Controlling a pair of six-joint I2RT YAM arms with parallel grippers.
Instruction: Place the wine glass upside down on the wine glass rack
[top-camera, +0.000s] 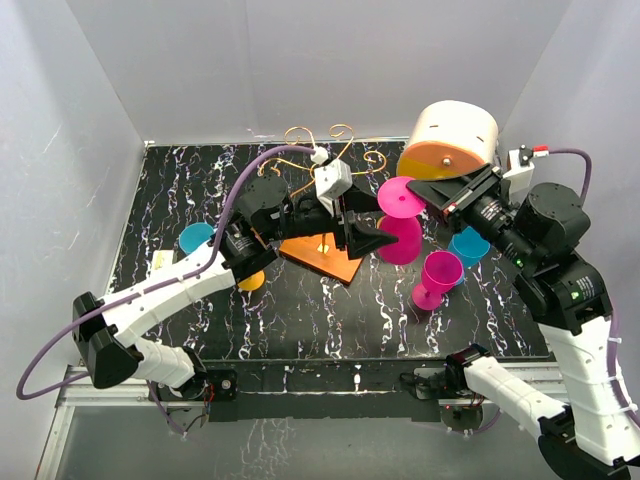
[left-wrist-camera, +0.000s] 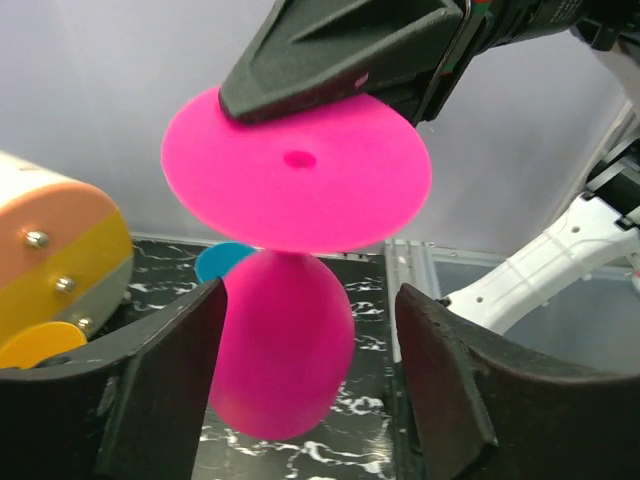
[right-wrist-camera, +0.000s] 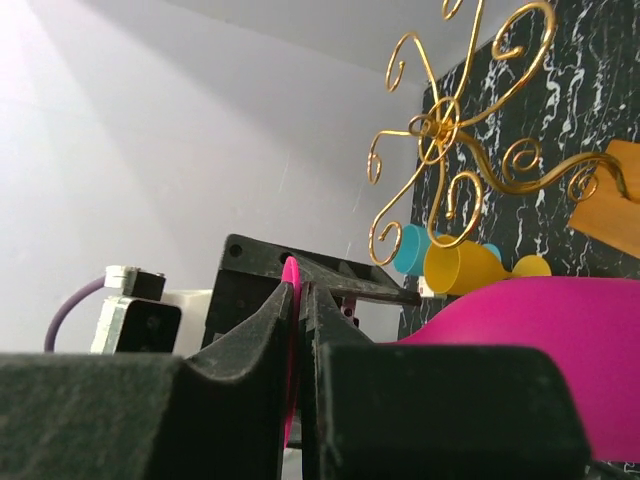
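Note:
A pink wine glass hangs upside down in the air, its round foot (top-camera: 400, 196) up and its bowl (top-camera: 404, 240) down. My right gripper (top-camera: 425, 197) is shut on the rim of the foot, seen edge-on between its fingers in the right wrist view (right-wrist-camera: 292, 300). My left gripper (top-camera: 380, 240) is open with a finger on each side of the bowl (left-wrist-camera: 285, 340); there is a clear gap on the right side. The wine glass rack (top-camera: 320, 150), gold scroll wire on an orange-brown wooden base (top-camera: 322, 257), stands just left of the glass, behind my left wrist.
A second pink glass (top-camera: 437, 278) stands near the front right, a blue one (top-camera: 468, 246) behind it. Another blue glass (top-camera: 196, 238) and a yellow one (top-camera: 250, 281) stand at the left. A cream and orange drum (top-camera: 452, 140) sits at the back right.

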